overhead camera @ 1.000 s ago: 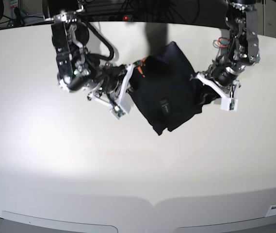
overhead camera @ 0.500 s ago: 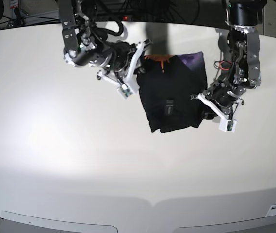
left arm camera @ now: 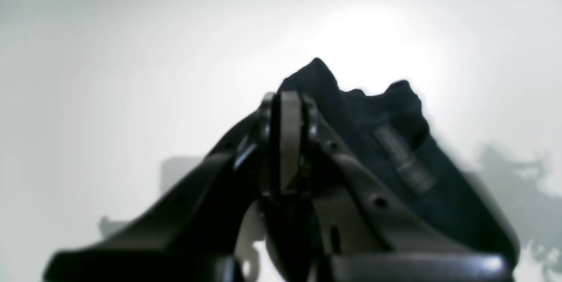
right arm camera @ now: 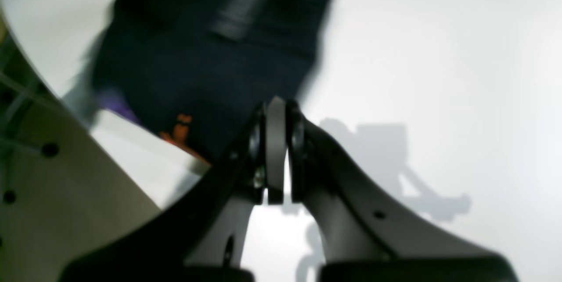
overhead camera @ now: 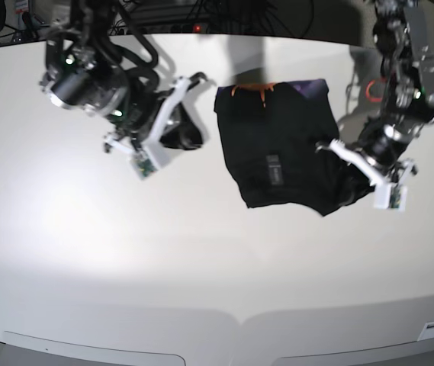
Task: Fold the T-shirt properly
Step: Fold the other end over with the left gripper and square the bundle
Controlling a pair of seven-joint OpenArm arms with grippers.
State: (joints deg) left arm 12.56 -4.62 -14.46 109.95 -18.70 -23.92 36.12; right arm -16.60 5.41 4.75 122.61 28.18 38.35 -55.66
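Note:
The black T-shirt (overhead camera: pixel 270 130) lies folded into a rough square at the back middle of the white table, grey tag (overhead camera: pixel 274 169) facing up. An orange mark (overhead camera: pixel 251 89) and a purple patch (overhead camera: pixel 308 88) show at its far edge. My left gripper (overhead camera: pixel 337 191) is at the shirt's front right corner. In the left wrist view my left gripper (left arm camera: pixel 285 102) is shut, the T-shirt (left arm camera: pixel 373 110) bunched just behind and to the right of it, and no cloth shows between the jaws. My right gripper (overhead camera: pixel 192 139) is shut and empty, left of and apart from the T-shirt (right arm camera: pixel 210 62).
The white table (overhead camera: pixel 201 267) stretches wide toward the front. Cables and dark equipment (overhead camera: pixel 224 15) sit behind its far edge. In the right wrist view that table edge (right arm camera: pixel 52 88) runs just past the shirt's collar side.
My right gripper drew away to the left, off the shirt's collar edge. My left gripper shut and moved up and to the right. The shirt turned and now lies squarer.

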